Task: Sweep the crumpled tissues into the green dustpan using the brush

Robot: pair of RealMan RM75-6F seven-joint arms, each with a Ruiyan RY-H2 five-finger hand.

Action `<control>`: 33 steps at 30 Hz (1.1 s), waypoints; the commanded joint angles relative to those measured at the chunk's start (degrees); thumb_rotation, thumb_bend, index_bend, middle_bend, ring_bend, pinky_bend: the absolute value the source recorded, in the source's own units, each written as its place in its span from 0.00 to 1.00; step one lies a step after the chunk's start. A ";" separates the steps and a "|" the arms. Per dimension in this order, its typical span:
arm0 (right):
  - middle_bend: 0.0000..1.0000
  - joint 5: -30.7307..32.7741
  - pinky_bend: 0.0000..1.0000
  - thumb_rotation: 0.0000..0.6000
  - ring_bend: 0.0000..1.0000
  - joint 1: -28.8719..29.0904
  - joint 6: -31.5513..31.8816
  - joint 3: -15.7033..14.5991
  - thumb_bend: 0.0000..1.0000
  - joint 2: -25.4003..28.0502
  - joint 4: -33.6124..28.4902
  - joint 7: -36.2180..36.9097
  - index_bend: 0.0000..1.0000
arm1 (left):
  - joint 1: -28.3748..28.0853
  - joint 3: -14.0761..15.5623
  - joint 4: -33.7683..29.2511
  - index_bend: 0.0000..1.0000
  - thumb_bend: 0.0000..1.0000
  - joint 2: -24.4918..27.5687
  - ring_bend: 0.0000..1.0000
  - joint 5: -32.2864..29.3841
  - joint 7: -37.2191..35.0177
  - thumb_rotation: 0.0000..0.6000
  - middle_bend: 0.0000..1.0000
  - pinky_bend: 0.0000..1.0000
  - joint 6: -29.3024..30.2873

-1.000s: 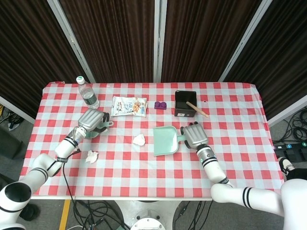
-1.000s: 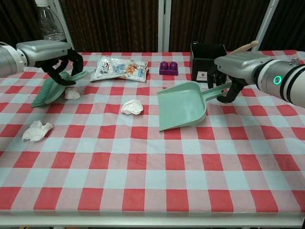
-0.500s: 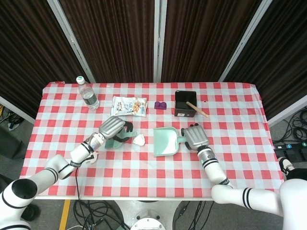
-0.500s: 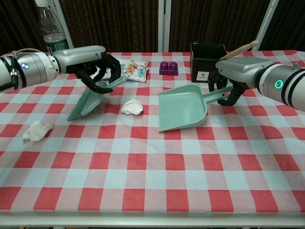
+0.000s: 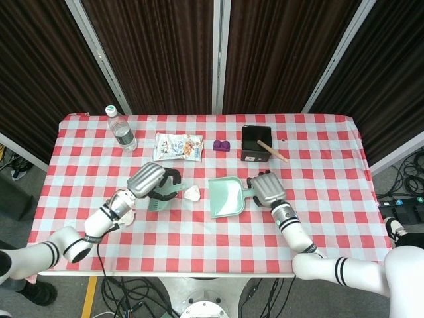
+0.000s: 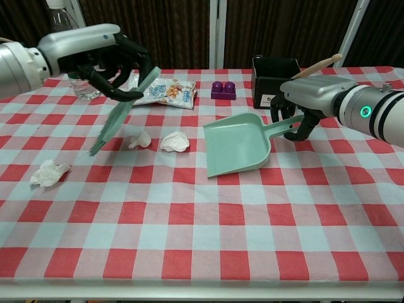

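My left hand (image 6: 101,53) grips a green brush (image 6: 120,117) by its handle, held tilted with the bristles pointing down to the left. In the head view the left hand (image 5: 150,179) and brush (image 5: 161,196) sit just left of a crumpled tissue (image 5: 192,193). From the chest, that tissue (image 6: 175,141) has a smaller tissue (image 6: 139,139) beside it, and a third tissue (image 6: 49,172) lies far left. The green dustpan (image 6: 237,146) rests open toward them, its handle held by my right hand (image 6: 302,101). From above, the dustpan (image 5: 224,197) and right hand (image 5: 265,189) are right of centre.
Along the back stand a water bottle (image 5: 121,129), a snack bag (image 5: 177,146), a purple block (image 5: 221,144) and a black box (image 5: 256,142) with a wooden stick in it. The red checked tablecloth (image 6: 202,240) covers the table.
My left hand rose and tipped the brush steeper. A small tissue now shows left of the middle one. The dustpan shifted slightly left with my right hand.
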 commanded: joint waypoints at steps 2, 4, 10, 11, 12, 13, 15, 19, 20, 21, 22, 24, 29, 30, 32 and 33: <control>0.51 -1.03 0.27 1.00 0.31 0.24 -1.03 -0.10 0.37 0.20 0.73 1.24 0.62 | 6.92 -0.27 -10.70 0.56 0.49 6.79 0.69 -8.77 14.04 1.00 0.56 0.94 1.74; 0.51 -1.52 0.27 1.00 0.31 0.28 -1.42 -0.13 0.37 0.31 1.03 1.86 0.62 | 8.71 -0.08 -13.49 0.56 0.49 7.52 0.69 -11.37 17.24 1.00 0.56 0.93 2.16; 0.51 -2.83 0.27 1.00 0.31 0.35 -2.61 -0.50 0.37 0.55 2.05 3.48 0.62 | 13.30 0.26 -17.98 0.56 0.50 6.64 0.69 -17.75 25.40 1.00 0.56 0.94 4.22; 0.51 -2.95 0.27 1.00 0.31 0.35 -2.75 -0.59 0.37 0.57 2.18 3.64 0.62 | 13.90 0.10 -18.39 0.56 0.50 6.32 0.69 -18.53 26.15 1.00 0.56 0.94 4.71; 0.51 -3.07 0.27 1.00 0.31 0.36 -2.94 -0.68 0.37 0.61 2.34 3.82 0.62 | 14.64 -0.13 -18.96 0.56 0.50 5.91 0.69 -19.52 26.88 1.00 0.56 0.93 5.23; 0.51 -3.13 0.27 1.00 0.31 0.38 -3.08 -0.74 0.37 0.63 2.46 3.94 0.62 | 15.13 -0.25 -19.40 0.56 0.50 5.62 0.69 -20.21 27.36 1.00 0.56 0.94 5.45; 0.51 -3.25 0.27 1.00 0.31 0.45 -3.26 -0.78 0.37 0.60 2.76 4.17 0.62 | 16.02 -0.54 -20.25 0.56 0.50 4.80 0.69 -21.54 28.11 1.00 0.56 0.93 5.61; 0.51 -3.42 0.27 1.00 0.31 0.63 -3.35 -0.75 0.37 0.32 3.19 4.41 0.62 | 16.74 -1.91 -18.91 0.57 0.50 1.39 0.69 -22.97 29.19 1.00 0.56 0.94 6.09; 0.51 -3.42 0.27 1.00 0.31 0.68 -3.32 -0.73 0.37 0.24 3.20 4.42 0.62 | 16.69 -2.36 -18.14 0.57 0.50 0.40 0.69 -23.24 29.40 1.00 0.56 0.94 6.05; 0.51 -3.40 0.27 1.00 0.31 0.75 -3.27 -0.68 0.37 0.14 3.17 4.39 0.62 | 16.54 -3.00 -16.89 0.57 0.49 -0.97 0.69 -23.38 29.55 1.00 0.56 0.94 5.99; 0.51 -3.33 0.27 1.00 0.31 0.80 -3.21 -0.62 0.37 0.06 3.12 4.38 0.62 | 16.38 -3.49 -15.73 0.57 0.50 -2.03 0.69 -23.46 29.74 1.00 0.56 0.94 5.97; 0.51 -3.11 0.27 1.00 0.31 0.95 -3.06 -0.49 0.37 -0.11 2.97 4.22 0.63 | 15.76 -4.54 -12.81 0.57 0.50 -4.33 0.69 -23.46 30.25 1.00 0.56 0.94 5.59; 0.52 -2.25 0.27 1.00 0.31 1.30 -2.41 -0.11 0.38 -0.66 2.78 3.59 0.63 | 13.69 -6.86 -6.89 0.57 0.50 -8.21 0.69 -22.95 29.75 1.00 0.56 0.93 3.21; 0.52 -1.97 0.27 1.00 0.31 1.40 -2.29 -0.01 0.38 -0.84 2.76 3.45 0.63 | 13.10 -7.50 -5.48 0.57 0.50 -9.00 0.69 -22.81 29.21 1.00 0.56 0.93 2.45; 0.52 -1.58 0.27 1.00 0.31 1.55 -2.09 0.14 0.39 -1.11 2.78 3.20 0.63 | 12.03 -8.44 -3.46 0.56 0.50 -10.00 0.68 -22.44 28.32 1.00 0.56 0.93 1.12; 0.52 -1.36 0.27 1.00 0.31 1.67 -1.88 0.21 0.39 -1.33 2.86 2.93 0.63 | 11.28 -9.03 -2.33 0.57 0.50 -10.47 0.68 -22.10 27.54 1.00 0.56 0.93 0.16</control>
